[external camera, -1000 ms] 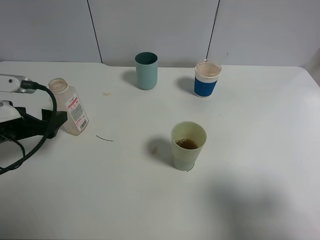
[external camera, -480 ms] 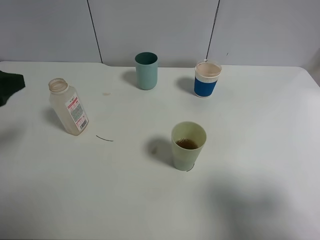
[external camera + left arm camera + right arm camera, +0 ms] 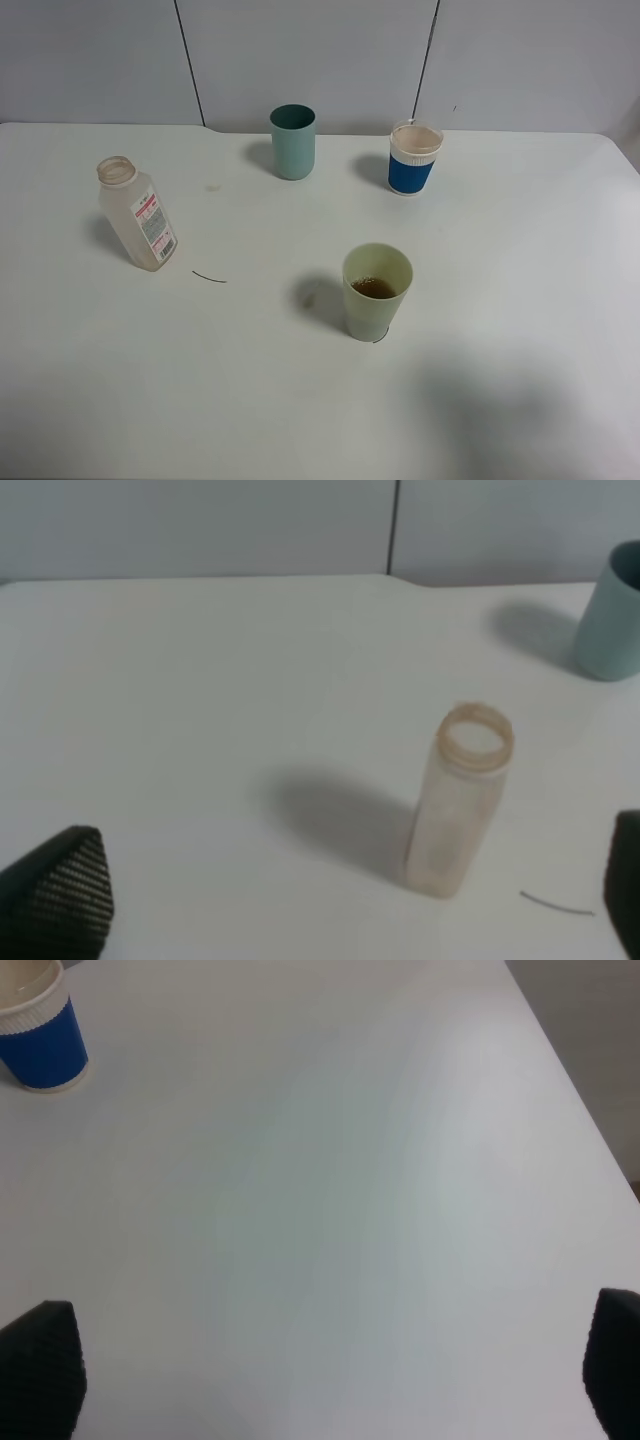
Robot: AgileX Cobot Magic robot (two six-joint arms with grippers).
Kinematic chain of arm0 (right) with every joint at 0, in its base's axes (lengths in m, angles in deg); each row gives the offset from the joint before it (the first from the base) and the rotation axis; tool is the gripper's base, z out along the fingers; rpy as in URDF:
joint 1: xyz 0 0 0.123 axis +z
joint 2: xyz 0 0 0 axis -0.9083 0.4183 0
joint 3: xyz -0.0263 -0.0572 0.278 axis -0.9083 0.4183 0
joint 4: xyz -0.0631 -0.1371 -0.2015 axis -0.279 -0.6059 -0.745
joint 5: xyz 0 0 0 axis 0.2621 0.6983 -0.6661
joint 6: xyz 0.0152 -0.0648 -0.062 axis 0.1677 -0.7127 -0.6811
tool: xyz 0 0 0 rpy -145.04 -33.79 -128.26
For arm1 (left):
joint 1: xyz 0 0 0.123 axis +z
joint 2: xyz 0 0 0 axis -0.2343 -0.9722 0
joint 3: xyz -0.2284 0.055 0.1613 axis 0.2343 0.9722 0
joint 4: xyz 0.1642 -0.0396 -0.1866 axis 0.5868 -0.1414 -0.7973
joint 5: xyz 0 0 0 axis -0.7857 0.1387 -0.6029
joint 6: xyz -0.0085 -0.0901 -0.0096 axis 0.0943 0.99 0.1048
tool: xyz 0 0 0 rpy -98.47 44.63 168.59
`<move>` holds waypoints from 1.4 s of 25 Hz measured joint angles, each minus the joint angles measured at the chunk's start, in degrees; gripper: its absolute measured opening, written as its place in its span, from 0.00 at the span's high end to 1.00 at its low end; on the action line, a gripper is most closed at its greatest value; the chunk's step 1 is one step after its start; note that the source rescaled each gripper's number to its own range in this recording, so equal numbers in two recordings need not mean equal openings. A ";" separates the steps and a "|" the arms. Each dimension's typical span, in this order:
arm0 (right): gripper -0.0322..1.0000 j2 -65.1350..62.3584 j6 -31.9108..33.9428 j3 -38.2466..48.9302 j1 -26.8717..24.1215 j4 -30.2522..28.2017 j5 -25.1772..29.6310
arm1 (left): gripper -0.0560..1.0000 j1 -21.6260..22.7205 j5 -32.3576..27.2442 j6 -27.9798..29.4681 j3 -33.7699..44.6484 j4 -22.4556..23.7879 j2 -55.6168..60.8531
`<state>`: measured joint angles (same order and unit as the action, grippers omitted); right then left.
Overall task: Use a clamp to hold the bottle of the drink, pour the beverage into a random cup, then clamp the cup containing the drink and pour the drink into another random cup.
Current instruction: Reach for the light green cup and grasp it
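Exterior high view: one white table (image 3: 520, 300) is seen, and four containers are counted on it, one bottle and three cups. The bottle (image 3: 137, 213) is placed upright near the left edge of the table, with its wide mouth open and its white label with red print turned toward the near edge. Its body looks clear, and it cannot be told if some liquid is left inside. The green cup (image 3: 377, 290) is placed about in the middle of the table, a little toward the near edge and well apart from the bottle. A small amount of brown drink (image 3: 374, 288) is seen low inside it. The two other cups are placed near the far edge: one teal cup (image 3: 293, 141) left of the middle and one blue and white cup (image 3: 414, 158) right of the middle, apart from each other. One thin dark line (image 3: 209, 277) is seen on the table between the bottle and the green cup, closer to the bottle.

In the left wrist view the left gripper (image 3: 350, 885) is shown with its two dark fingers (image 3: 55, 895) spread wide, and nothing is held. The bottle is seen ahead of it, apart from both fingers, and the teal cup is seen farther behind. In the right wrist view the right gripper (image 3: 328, 1365) is shown with its two dark fingers (image 3: 40, 1370) also spread wide, over bare table near the right edge. The blue and white cup is seen well ahead of it.
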<state>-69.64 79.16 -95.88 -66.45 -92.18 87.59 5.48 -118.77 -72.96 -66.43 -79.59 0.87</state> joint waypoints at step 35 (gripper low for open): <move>0.00 0.00 0.00 0.00 0.00 0.00 0.00 | 0.00 7.90 -22.49 0.00 5.82 -2.93 26.15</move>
<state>-69.64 79.16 -95.88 -66.45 -92.18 87.59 13.38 -141.26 -72.96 -60.62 -82.52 27.02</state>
